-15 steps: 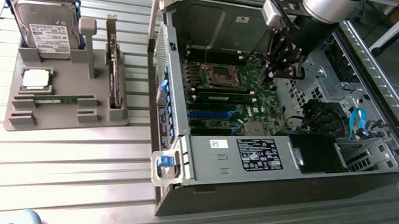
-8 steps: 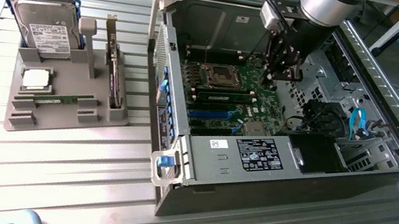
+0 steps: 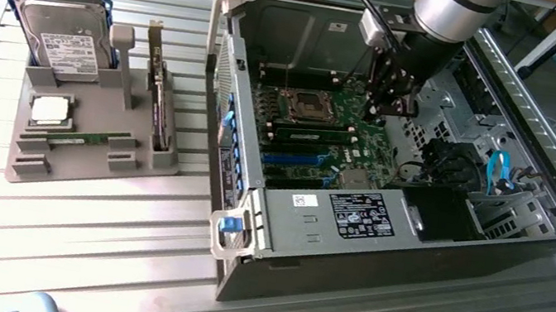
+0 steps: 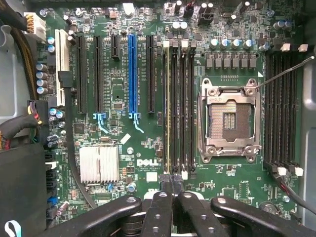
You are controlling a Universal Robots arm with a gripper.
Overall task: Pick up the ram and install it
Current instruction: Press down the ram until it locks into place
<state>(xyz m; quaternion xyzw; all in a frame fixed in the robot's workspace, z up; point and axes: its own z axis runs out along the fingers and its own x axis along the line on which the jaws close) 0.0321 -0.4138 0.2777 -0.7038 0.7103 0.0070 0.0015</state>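
Observation:
One ram [image 3: 313,137], a thin green stick with black chips, stands in a memory slot beside the empty processor socket [image 3: 303,105] inside the open computer case [image 3: 244,226]. In the wrist view this ram [image 4: 167,108] shows edge-on in the slot farthest from the socket [image 4: 228,118]. My gripper [image 4: 173,183] is shut, its tips together over one end of that slot row, with nothing visibly between them. In the exterior view the gripper [image 3: 386,110] hangs inside the case above the motherboard. A second ram [image 3: 82,138] stands on its long edge in the grey holder [image 3: 86,167] outside the case.
The grey holder also carries a hard drive [image 3: 62,38], a square silver processor chip [image 3: 48,110] and an upright expansion card [image 3: 160,100]. On the board are a blue slot [image 4: 132,74], a silver heat sink [image 4: 98,163] and cables by the case walls [image 3: 495,174].

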